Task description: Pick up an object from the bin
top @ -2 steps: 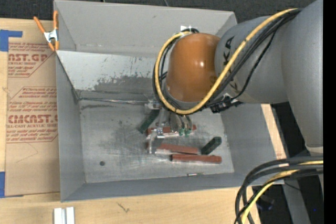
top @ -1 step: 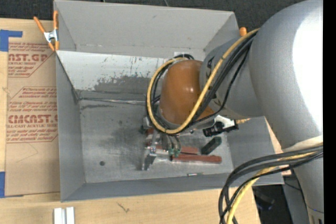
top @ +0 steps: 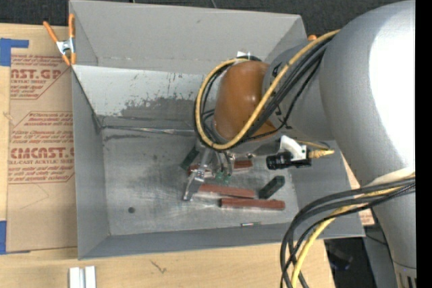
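My gripper [top: 210, 162] is low in the bin's middle, close to the floor, under the arm's orange cover. Right below it lie a small green piece [top: 221, 177] and a silvery metal piece [top: 192, 188], which points toward the bin's front left. Two long reddish-brown bars lie side by side just in front of the gripper, one [top: 233, 193] nearer to it and one [top: 255, 204] nearer the front wall. A short black block [top: 272, 187] rests to the right of the bars. Whether the gripper touches any of these is hidden.
The arm and its yellow and black cables cover the bin's right side. The bin's sloping left and back walls rise around the scuffed floor, and a small dark spot [top: 131, 210] marks the floor at the front left.
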### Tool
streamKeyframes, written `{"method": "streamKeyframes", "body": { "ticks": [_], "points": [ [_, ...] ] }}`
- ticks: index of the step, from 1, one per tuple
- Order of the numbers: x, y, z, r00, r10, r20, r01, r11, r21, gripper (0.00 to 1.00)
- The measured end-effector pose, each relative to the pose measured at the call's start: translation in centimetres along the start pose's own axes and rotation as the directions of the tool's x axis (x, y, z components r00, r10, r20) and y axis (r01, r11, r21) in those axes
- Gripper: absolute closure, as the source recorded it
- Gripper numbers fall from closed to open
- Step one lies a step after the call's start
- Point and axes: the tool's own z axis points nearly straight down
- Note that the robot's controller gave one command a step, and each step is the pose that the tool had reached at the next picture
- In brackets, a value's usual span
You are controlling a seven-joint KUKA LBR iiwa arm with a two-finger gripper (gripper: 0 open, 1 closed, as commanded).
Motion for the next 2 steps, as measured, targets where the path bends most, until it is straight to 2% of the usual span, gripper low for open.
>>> {"method": "streamKeyframes", "body": {
  "ticks": [1, 2],
  "points": [
    [1.89, -4.80, 0.24, 0.989, -0.149, -0.015, 0.149, 0.989, 0.003, 1.00],
    [1.87, -4.80, 0.24, 0.989, -0.149, -0.014, 0.149, 0.989, 0.003, 1.00]
  ]
}}
